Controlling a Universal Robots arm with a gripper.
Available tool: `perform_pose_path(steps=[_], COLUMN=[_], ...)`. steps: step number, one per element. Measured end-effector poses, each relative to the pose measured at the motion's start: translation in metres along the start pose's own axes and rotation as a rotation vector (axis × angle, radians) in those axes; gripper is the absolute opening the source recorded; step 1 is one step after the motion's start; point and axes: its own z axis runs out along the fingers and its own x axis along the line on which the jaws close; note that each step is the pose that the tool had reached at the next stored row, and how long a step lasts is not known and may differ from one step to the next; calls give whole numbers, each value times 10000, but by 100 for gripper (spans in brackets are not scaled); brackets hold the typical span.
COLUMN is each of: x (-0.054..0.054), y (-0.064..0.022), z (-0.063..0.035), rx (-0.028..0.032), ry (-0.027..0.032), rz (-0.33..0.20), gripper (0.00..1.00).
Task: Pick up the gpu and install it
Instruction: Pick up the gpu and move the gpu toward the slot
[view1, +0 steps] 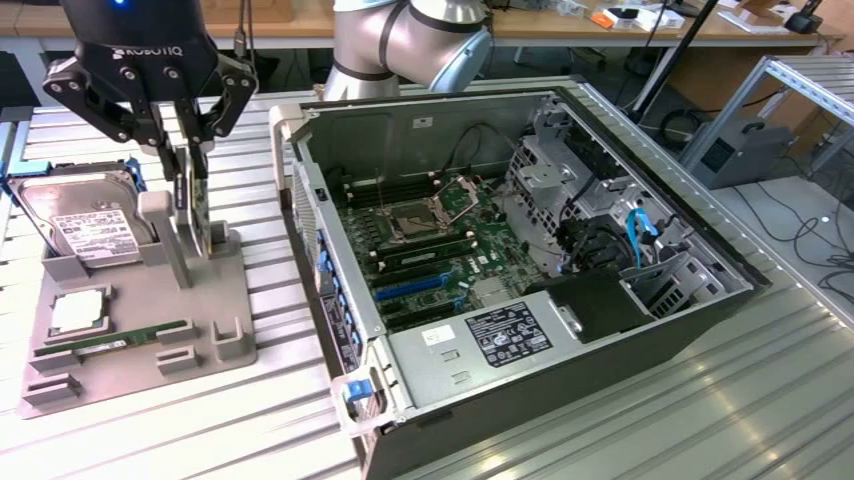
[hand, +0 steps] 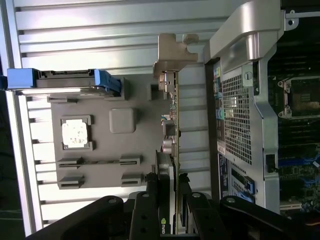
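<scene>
Bench (view1: 601, 430): ribbed metal; carries an open computer case (view1: 427, 385) and a grey parts holder (view1: 134, 370).
Gpu (hand: 174, 120): upright on edge in the holder, beside the case.
Hand (hand: 172, 182): partly closed, pinching both faces of the gpu's upper edge.
Handling: judged light, stiff, fragile; best held by the bare edge.

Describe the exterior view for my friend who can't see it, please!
The pincer grips the gpu, standing upright in a grey holder beside a hard drive. At the exterior view's right lies an open computer case, its motherboard showing.
</scene>
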Motion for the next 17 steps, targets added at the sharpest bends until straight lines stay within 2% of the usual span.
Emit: perform_pose_path(steps=[17], x=[-2], y=[-2], z=[-65], rx=[-24], ry=[2], rz=[1], gripper=[27])
